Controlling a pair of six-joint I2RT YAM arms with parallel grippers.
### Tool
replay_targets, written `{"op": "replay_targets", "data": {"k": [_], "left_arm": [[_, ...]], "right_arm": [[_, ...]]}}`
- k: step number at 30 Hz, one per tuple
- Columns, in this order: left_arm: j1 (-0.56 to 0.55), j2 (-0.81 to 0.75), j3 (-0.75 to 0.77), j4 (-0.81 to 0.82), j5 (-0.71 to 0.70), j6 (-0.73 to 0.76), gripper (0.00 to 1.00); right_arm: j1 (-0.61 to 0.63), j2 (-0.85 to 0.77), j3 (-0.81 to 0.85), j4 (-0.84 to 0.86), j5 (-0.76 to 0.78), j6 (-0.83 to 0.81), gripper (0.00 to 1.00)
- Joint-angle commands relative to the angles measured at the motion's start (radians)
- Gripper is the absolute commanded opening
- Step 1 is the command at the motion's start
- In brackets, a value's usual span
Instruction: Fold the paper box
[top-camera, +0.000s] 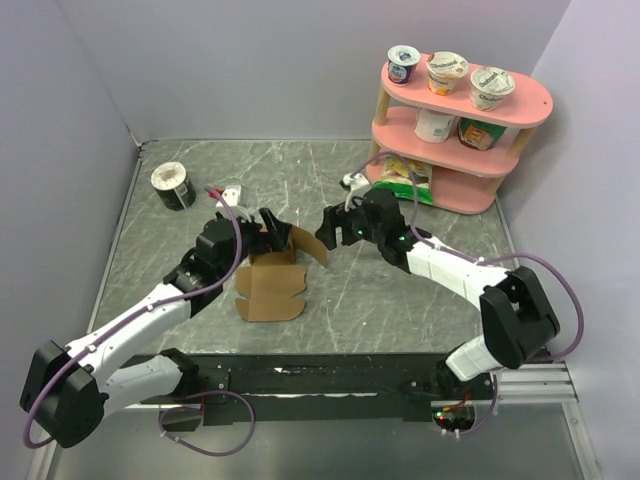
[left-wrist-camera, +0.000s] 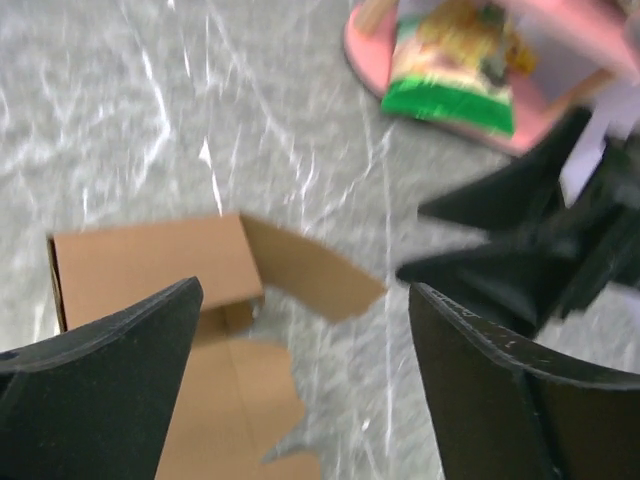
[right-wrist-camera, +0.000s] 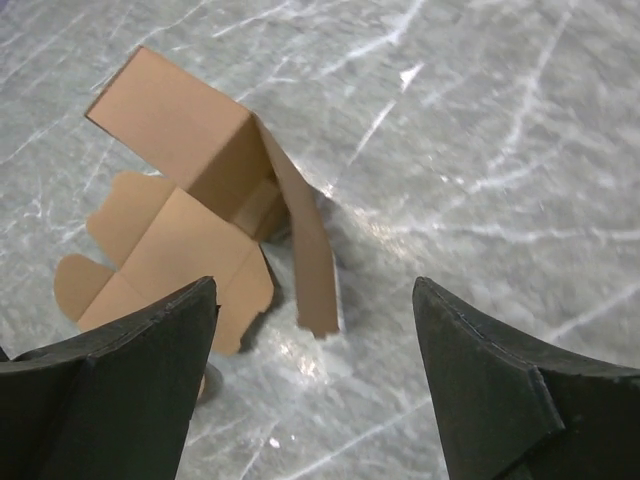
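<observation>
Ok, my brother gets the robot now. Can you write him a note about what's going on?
Left pincer: open, holding nothing, right by the paper box.
Right pincer: open, holding nothing, near the box's loose side flap.
Box: on the grey table, between the two pincers.
Done: the sides are folded up into a square tube.
Left: the end flaps lie open and flat, and one flap sticks out sideways. Fold them in and close the box.

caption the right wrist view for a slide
Open right gripper above the half-folded paper box on the grey table.
</observation>
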Motion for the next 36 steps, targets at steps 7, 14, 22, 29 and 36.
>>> {"op": "replay_targets", "data": {"k": [7, 14, 22, 29, 36], "left_arm": [[-0.221, 0.053, -0.126, -0.067, -0.121, -0.098, 0.68], [-0.252, 0.154, -0.193, 0.019, -0.133, -0.196, 0.54], [-0.258, 0.327, -0.173, 0.186, -0.153, -0.202, 0.37], [-0.258, 0.494, -0.146, 0.278, -0.171, -0.222, 0.29], [-0.258, 0.584, -0.135, 0.259, -0.185, -0.240, 0.23]], "right_arm": [[0.048, 0.141, 0.146, -0.179, 0.073, -0.039, 0.76], [0.084, 0.180, 0.174, -0.218, 0.101, -0.033, 0.58], [0.107, 0.167, 0.151, -0.224, 0.156, 0.000, 0.43], [0.111, 0.183, 0.153, -0.216, 0.121, 0.010, 0.29], [0.121, 0.183, 0.165, -0.213, 0.083, 0.036, 0.13]]}}
